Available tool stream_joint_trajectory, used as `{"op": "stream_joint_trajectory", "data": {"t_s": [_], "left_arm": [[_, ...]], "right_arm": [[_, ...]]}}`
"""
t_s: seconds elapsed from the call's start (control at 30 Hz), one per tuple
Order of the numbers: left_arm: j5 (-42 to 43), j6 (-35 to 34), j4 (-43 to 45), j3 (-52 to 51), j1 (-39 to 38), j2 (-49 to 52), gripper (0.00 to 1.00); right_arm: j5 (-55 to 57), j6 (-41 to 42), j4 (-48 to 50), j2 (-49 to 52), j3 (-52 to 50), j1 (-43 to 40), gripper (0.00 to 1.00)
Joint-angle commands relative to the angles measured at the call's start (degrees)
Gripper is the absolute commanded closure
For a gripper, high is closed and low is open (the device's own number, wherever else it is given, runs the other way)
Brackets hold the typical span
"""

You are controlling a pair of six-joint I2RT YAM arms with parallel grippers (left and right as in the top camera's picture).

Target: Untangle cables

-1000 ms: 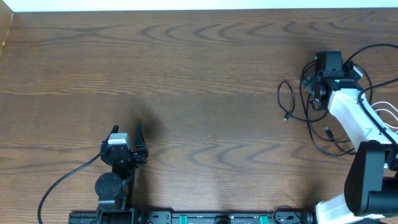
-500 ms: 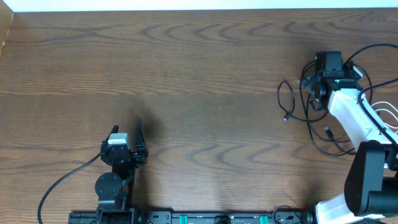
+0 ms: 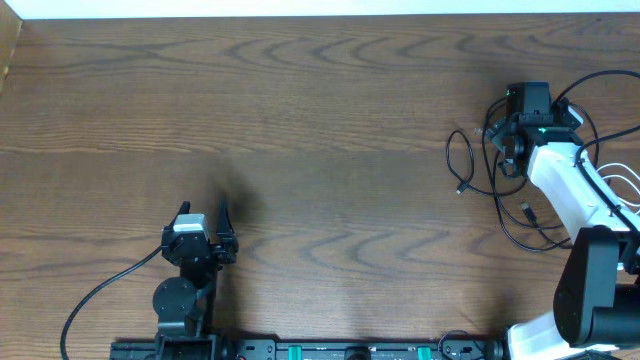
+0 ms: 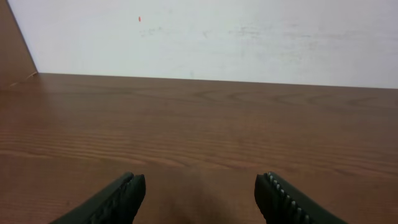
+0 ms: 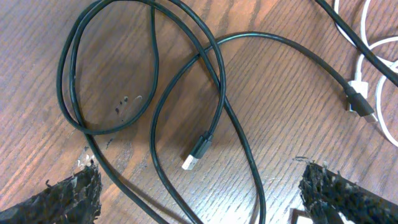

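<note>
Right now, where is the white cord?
Right wrist view, upper right corner: the white cord lies beside a black cable's plug, up and right of the open right gripper.

the cables lie on the table at 3 o'clock, under the right gripper. the left gripper sits at 7 o'clock.

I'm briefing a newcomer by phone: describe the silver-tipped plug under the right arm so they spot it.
On the table's right side, the right tool hangs open over black cables. Between its fingers lies a black plug. Only it has a silver tip; the plug beside the white cord is dark.
</note>
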Motion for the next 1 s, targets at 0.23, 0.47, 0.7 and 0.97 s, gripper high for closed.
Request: {"op": "stream_joint_trajectory", "data": {"t_s": [0.23,0.47,0.7,0.97], "left_arm": [[-2.3,0.9,-2.7,-0.7,-0.2,-0.3,0.37],[-2.3,0.9,-2.7,-0.7,-0.2,-0.3,0.37],[-2.3,0.9,-2.7,-0.7,-0.2,-0.3,0.37],[-2.3,0.9,-2.7,-0.7,-0.2,-0.3,0.37]], "right_arm": [[0.9,0.4,-0.1,0.1,0.6,-0.1,0.01],[0.9,0.4,-0.1,0.1,0.6,-0.1,0.01],[0.9,0.4,-0.1,0.2,0.6,-0.1,0.01],[0.9,0.4,-0.1,-1.7,0.6,0.1,0.01]]}}
